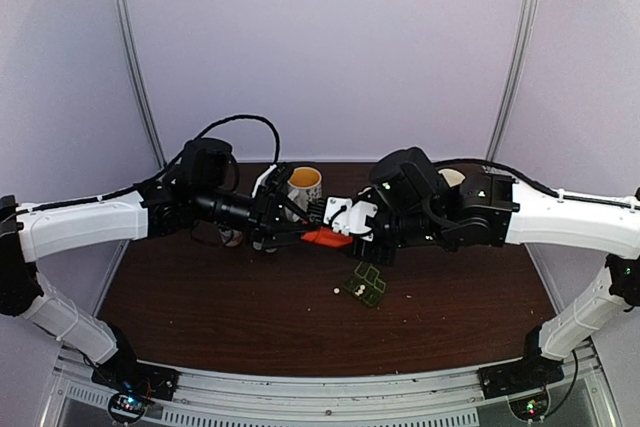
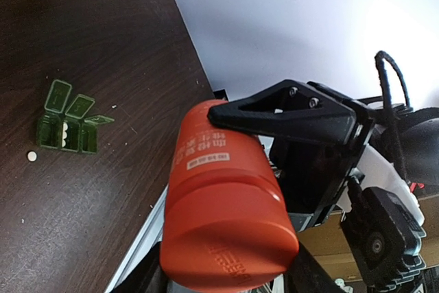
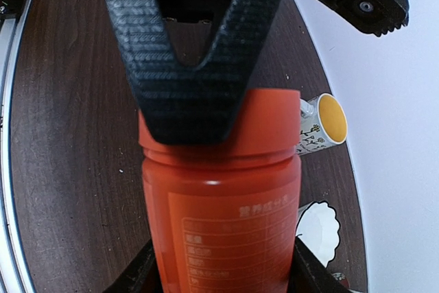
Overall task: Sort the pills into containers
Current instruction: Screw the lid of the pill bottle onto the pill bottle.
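An orange pill bottle [image 1: 326, 238] hangs in mid-air between both arms above the table. My right gripper [image 3: 223, 265] is shut on its body [image 3: 226, 217]. My left gripper [image 2: 230, 265] sits around the cap end [image 2: 226, 238], its fingers against the cap's sides. The small dark-green pill box [image 1: 368, 284] lies on the table below with its lids open, and white pills show in one compartment [image 2: 64, 135]. One loose white pill [image 2: 31, 156] lies on the table just beside the box.
A mug with a yellow inside [image 1: 303, 185] stands behind the bottle. A white scalloped bowl [image 3: 317, 231] stands near it towards the back right. The white back wall [image 1: 320, 47] rises right behind the table's far edge.
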Controlling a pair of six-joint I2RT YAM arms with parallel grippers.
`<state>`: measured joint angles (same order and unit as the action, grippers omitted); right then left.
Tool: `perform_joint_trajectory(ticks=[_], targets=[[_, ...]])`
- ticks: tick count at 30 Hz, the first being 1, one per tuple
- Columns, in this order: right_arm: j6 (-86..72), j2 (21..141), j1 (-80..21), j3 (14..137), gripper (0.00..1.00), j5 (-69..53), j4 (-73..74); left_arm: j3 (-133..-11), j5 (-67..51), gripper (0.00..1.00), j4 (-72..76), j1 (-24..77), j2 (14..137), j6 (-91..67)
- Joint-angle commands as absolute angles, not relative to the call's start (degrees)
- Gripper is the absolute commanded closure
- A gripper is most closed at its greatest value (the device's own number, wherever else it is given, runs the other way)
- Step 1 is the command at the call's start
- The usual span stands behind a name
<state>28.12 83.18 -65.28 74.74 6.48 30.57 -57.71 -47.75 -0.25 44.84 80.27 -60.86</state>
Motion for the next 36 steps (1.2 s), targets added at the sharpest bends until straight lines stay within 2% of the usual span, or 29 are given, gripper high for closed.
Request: perform_joint_trajectory(ticks=[1,11,17,22,31,36], targets=[[27.5,83.7,-65.8,77.8,1.0,4.8,33.1,-61.7,-46.7,0.48,-6.1,45.2,80.6,-54.1],[24.9,88.0,-64.6,85.4,1.0,-10.9,43.1,-63.5,-40.3,0.49,-14.5,46.3,77.4,-30.7],[22.2,88.4,-63.1,89.1,1.0,-21.3,44.8,-59.8,-38.0,0.47,-11.1,47.7,70.8,-19.9],[20.7,89.8,-60.9,92.4,1.0,-30.3,48.5,-56.4,-35.2,0.5,-11.2,50.3,64.8,-6.3],[17.2,92.6,-57.6,91.9,1.0,-45.3,48.0,-58.7,-30.7,0.5,-19.4,51.8,62.5,13.9],[14.5,91.6,-56.0,88.5,1.0,-51.0,42.8,-58.2,-29.8,0.49,-20.3,52.3,61.2,22.0]])
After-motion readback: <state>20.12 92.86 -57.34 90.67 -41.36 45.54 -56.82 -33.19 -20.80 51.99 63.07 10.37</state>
